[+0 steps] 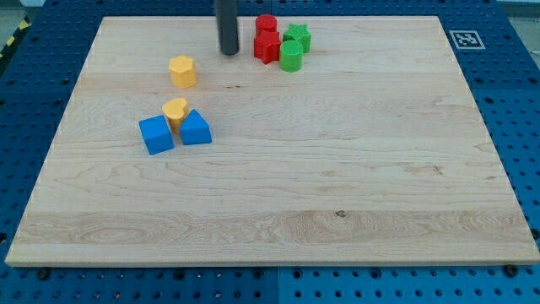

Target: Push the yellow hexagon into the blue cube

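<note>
A lab test bench: a wooden board [337, 169] on a blue perforated table [515, 101], with a fiducial tag [466, 39].

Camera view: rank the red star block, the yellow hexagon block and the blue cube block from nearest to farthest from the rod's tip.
1. The red star block, just to the view's right of my tip, in the red and green cluster.
2. The yellow hexagon block, to the view's left and slightly below the tip.
3. The blue cube block, farthest, well below and left, beside a yellow block and another blue one.
</note>
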Tool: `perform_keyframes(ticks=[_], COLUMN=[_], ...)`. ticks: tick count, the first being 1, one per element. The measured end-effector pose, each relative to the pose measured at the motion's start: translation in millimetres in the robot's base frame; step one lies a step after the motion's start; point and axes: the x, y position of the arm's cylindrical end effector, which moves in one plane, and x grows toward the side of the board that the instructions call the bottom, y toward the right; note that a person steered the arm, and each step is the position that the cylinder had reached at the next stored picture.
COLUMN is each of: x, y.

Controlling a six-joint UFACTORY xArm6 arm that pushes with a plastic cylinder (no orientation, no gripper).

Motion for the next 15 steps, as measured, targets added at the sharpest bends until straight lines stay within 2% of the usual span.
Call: perform_keyframes(ticks=[1,5,8,10,13,14,15], x=[34,40,75,69,104,69,68], y=[-41,-68,-68,-91,-90,-87,-51])
